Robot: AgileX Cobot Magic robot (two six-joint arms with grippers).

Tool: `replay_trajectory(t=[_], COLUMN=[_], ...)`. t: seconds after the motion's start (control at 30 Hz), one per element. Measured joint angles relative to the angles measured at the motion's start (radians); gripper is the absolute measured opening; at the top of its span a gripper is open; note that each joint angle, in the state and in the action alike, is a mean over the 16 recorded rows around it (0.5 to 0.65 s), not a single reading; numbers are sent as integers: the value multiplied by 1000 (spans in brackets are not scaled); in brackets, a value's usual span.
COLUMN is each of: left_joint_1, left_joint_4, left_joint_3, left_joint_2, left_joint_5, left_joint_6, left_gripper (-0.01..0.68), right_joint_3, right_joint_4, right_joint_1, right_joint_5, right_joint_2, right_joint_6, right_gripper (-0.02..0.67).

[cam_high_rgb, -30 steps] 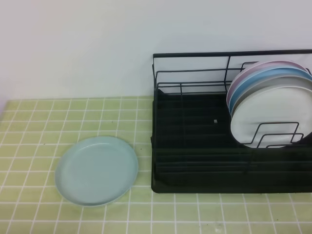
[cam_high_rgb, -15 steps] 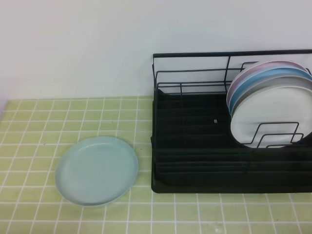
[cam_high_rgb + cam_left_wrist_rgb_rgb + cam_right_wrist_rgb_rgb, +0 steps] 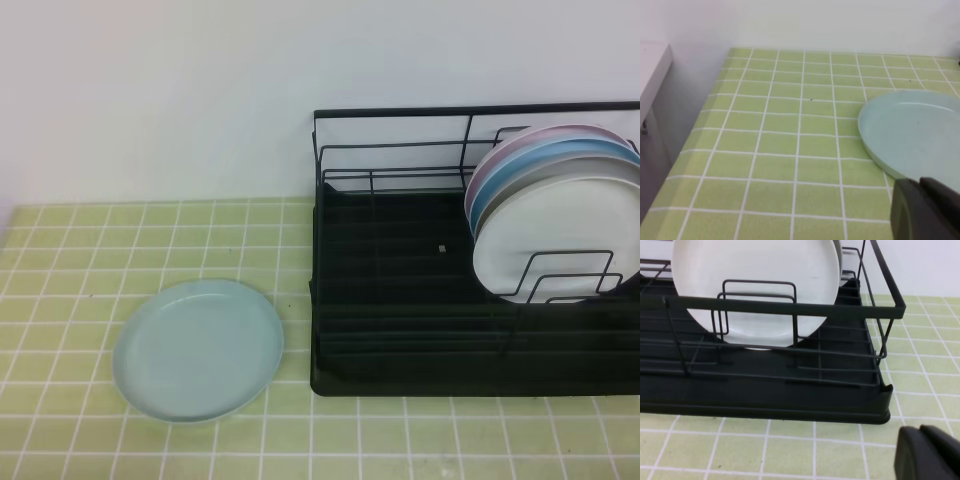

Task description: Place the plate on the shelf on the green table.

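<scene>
The pale mint plate (image 3: 197, 348) lies flat on the green table (image 3: 60, 280), just left of the shelf (image 3: 400, 330), a black wire rack with a ribbed tray. In the left wrist view the plate (image 3: 915, 137) fills the right side, with my left gripper (image 3: 925, 210) shut and empty at the bottom right, just short of its near rim. In the right wrist view my right gripper (image 3: 927, 452) is shut and empty at the bottom right, in front of the shelf's (image 3: 765, 405) front right corner. Neither gripper appears in the exterior high view.
Four plates stand upright in the shelf's right end: pink (image 3: 560, 132), blue (image 3: 560, 160), grey and white (image 3: 560, 230). A white wall runs behind the table. The table's left edge (image 3: 695, 130) drops off beside a white surface (image 3: 650, 70).
</scene>
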Motion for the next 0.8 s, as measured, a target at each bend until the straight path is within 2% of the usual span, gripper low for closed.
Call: replay_trajectory(t=[0.8], left_joint_1=[0], left_joint_4=[6], left_joint_3=[0], left_joint_2=[0], left_joint_5=[-2], left_joint_6=[1], left_gripper=[-2], right_joint_3=[0], right_joint_4=[-33], right_joint_1=[0], right_joint_5=[-30], right_joint_2=[1], right_joint_6=[-7], right_gripper=[-4])
